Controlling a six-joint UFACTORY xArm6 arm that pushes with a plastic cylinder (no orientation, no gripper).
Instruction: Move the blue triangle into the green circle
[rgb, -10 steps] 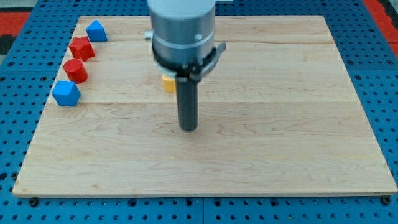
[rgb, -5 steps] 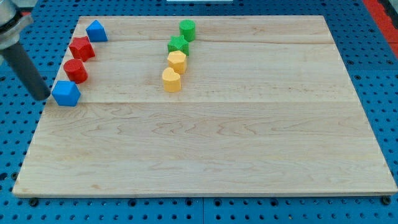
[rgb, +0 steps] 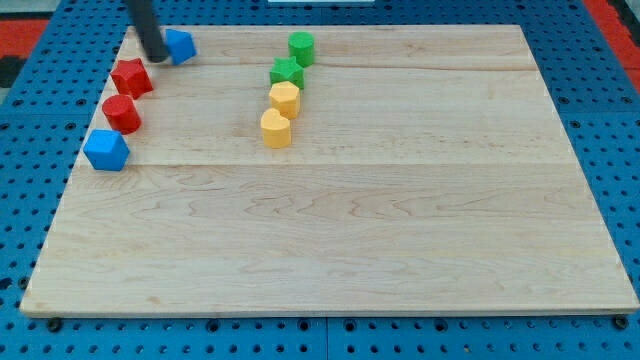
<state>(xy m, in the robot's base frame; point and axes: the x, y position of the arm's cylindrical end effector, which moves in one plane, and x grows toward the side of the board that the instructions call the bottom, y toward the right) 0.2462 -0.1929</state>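
The blue triangle (rgb: 180, 45) sits near the board's top left corner. My tip (rgb: 156, 56) is right against its left side. The green circle (rgb: 301, 47) stands at the top middle of the board, well to the right of the blue triangle, with bare wood between them.
A green star (rgb: 286, 72), a yellow hexagon (rgb: 285, 98) and a second yellow block (rgb: 275, 128) run in a line below the green circle. A red star (rgb: 131, 77), a red cylinder (rgb: 122, 113) and a blue pentagon-like block (rgb: 105, 149) line the left edge.
My tip went from the board's middle to the left edge, then up to the blue triangle. The blue triangle has shifted a little to the right.
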